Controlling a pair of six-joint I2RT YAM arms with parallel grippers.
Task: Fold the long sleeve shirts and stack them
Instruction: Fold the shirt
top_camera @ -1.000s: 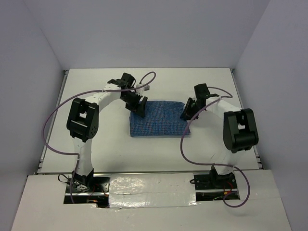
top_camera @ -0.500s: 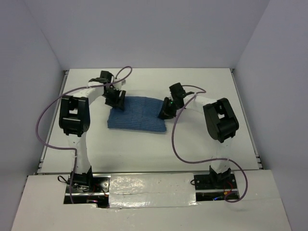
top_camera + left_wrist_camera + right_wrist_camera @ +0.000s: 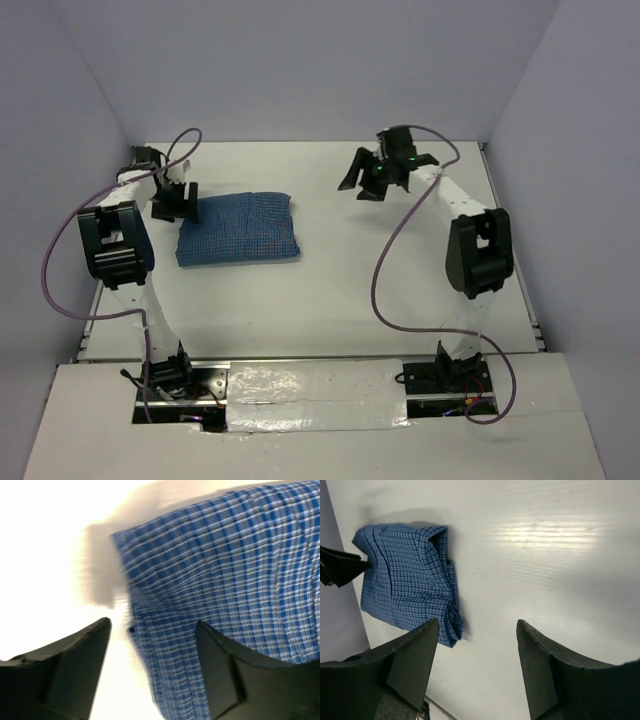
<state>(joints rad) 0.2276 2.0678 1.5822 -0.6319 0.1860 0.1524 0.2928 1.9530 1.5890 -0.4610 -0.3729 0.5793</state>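
One folded shirt (image 3: 238,228) on table (image 3: 330,290), purple cables (image 3: 375,282) either side.

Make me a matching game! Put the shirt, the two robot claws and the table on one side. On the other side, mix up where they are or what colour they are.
Things:
1. shirt
2. left gripper
3. right gripper
4. table

Descriptions:
A. white
B. open, above bare tabletop, away from the cloth
C. blue checks, folded
D. open, right at the cloth's edge

Pairs: 1-C, 2-D, 3-B, 4-A
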